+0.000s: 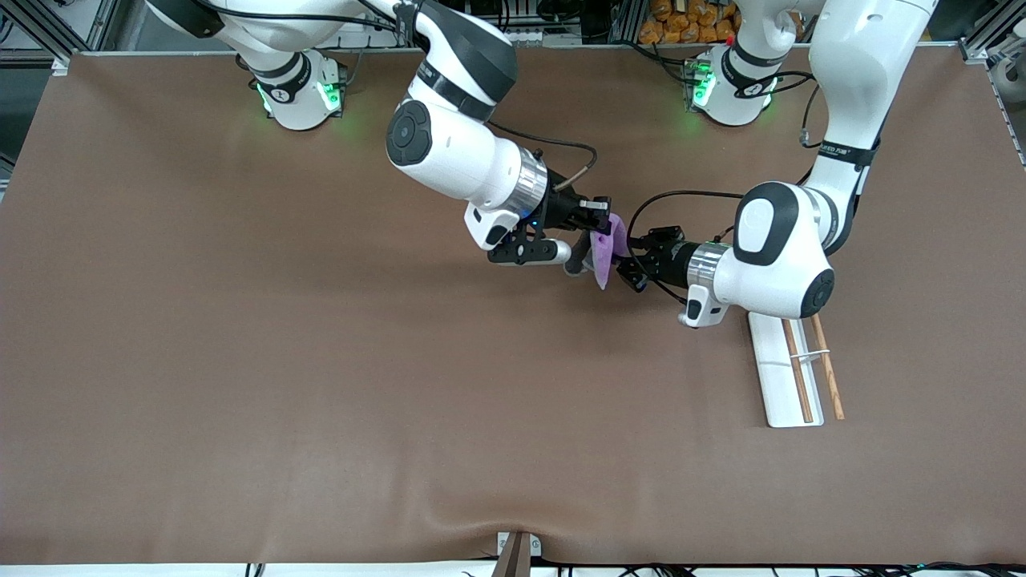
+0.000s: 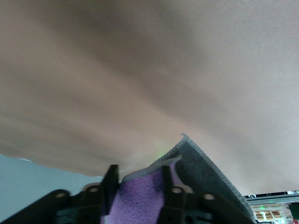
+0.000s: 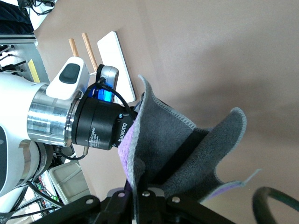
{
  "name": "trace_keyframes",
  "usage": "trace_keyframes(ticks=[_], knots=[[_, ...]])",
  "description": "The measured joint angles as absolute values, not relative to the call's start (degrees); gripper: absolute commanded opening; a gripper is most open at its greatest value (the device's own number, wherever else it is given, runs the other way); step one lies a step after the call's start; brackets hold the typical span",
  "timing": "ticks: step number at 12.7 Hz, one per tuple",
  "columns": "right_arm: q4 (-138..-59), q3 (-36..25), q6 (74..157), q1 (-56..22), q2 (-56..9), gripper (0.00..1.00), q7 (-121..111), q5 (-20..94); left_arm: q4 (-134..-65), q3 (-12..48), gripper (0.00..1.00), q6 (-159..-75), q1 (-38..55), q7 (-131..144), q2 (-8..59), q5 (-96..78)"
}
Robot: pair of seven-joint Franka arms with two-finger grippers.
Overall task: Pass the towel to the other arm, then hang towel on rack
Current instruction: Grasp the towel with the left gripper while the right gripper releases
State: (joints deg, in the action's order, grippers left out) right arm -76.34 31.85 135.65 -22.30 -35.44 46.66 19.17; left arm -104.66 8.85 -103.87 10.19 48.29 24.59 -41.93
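Small purple cloth towel w/ dark grey reverse [image 1: 603, 250] hangs mid-air over brown tabletop [image 1: 240, 361], between both grippers. Right gripper [image 1: 597, 218] fingers clamped shut on it. Left gripper [image 1: 628, 260] fingers either side of cloth, closing on it. White-based rack w/ wooden rods [image 1: 789, 373] sits under left arm.

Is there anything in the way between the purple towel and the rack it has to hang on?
Nothing visible on the table blocks it. The towel hangs in the air between the right tool and the left tool. The rack lies under the left arm's wrist, toward that arm's end of the table.
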Motion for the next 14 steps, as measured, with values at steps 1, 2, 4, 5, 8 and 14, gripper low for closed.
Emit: trace_keyframes(ticks=[1, 2, 4, 5, 8, 14], knots=[[-76.3, 31.9, 135.6, -22.3, -35.4, 0.00, 46.7, 19.2, -104.7, 8.9, 0.00, -103.9, 10.2, 48.4, 24.6, -42.3], [-76.3, 31.9, 135.6, -22.3, -35.4, 0.00, 46.7, 19.2, -104.7, 8.9, 0.00, -103.9, 10.2, 48.5, 24.6, -42.5], [-76.3, 31.8, 135.7, -22.3, -35.4, 0.00, 46.7, 19.2, -104.6, 8.9, 0.00, -103.9, 10.2, 48.8, 24.6, -42.6], [-76.3, 31.8, 135.7, -22.3, -35.4, 0.00, 46.7, 19.2, -104.5, 8.9, 0.00, -103.9, 10.2, 49.0, 24.6, -42.7], [-76.3, 31.8, 135.7, -22.3, -35.4, 0.78, 46.7, 19.2, -102.6, 8.8, 0.00, -103.9, 10.0, 49.9, 24.5, -42.8], [-76.2, 31.7, 135.7, -22.0, -35.4, 1.00, 46.7, 19.2, -90.7, 7.8, 0.00, -90.9, 4.8, 54.2, 23.2, -41.9]])
